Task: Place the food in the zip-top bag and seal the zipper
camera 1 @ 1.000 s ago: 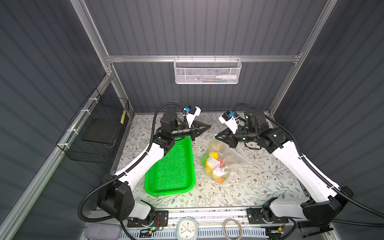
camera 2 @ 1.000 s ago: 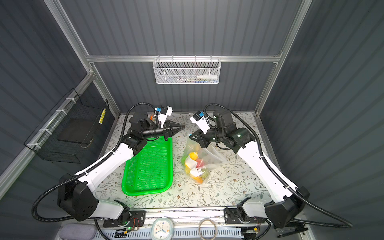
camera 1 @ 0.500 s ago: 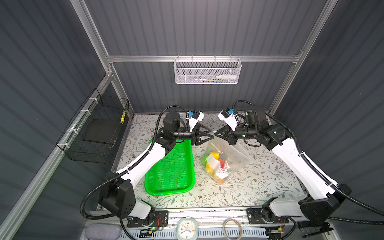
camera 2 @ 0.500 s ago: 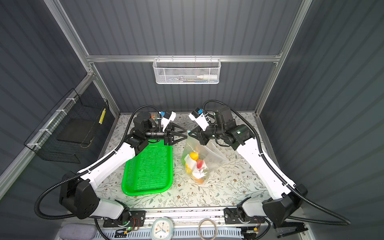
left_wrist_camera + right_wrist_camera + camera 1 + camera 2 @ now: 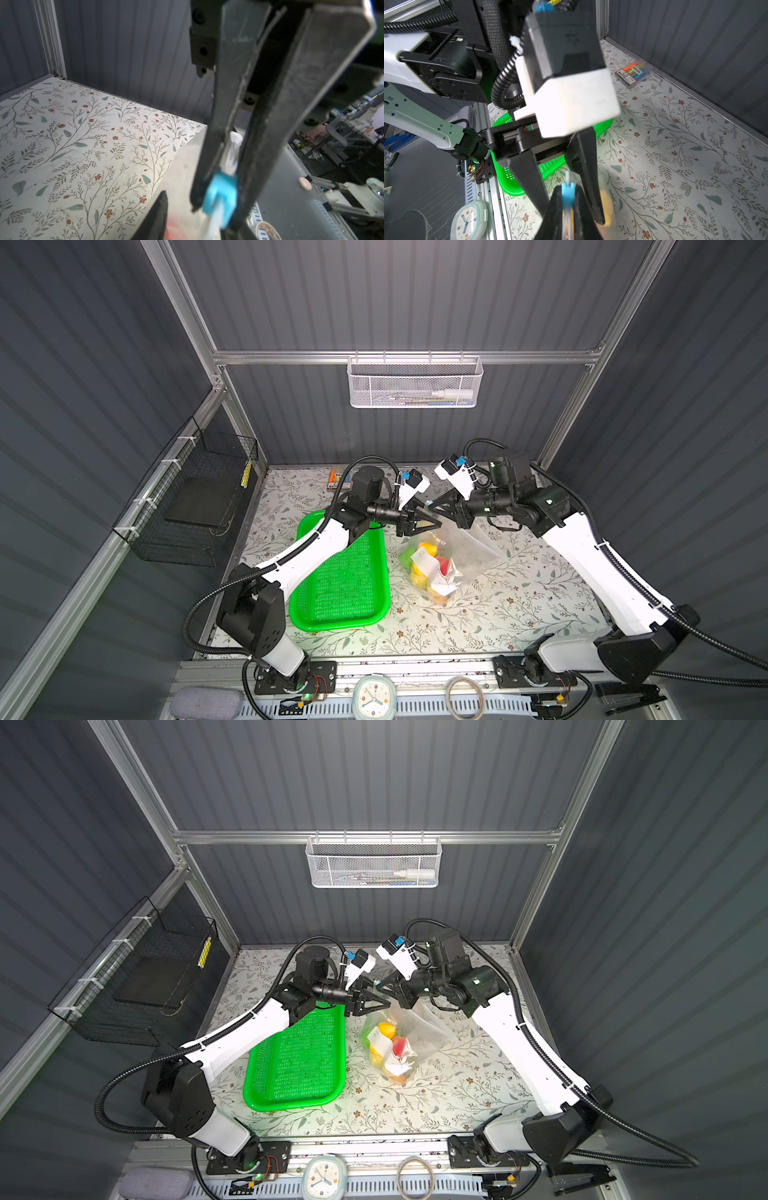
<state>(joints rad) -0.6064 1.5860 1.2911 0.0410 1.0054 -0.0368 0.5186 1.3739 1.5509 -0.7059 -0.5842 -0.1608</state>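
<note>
Clear crinkly plastic of the zip-top bag [image 5: 469,545] hangs from its raised mouth edge above the floral desk [image 5: 519,614], just beside the green tray [image 5: 345,585]. Food [image 5: 427,551] sits bunched in the bag's lower end, where yellow, red and green pieces show through the film. The right tool [image 5: 218,207] is clamped on the light-blue slider tab [image 5: 568,194] of the zipper [image 5: 567,176] at that edge. The left tool [image 5: 432,515] faces it tip to tip. Its fingers [image 5: 529,178] stand apart on either side of the bag's edge and the right tool's tip.
</note>
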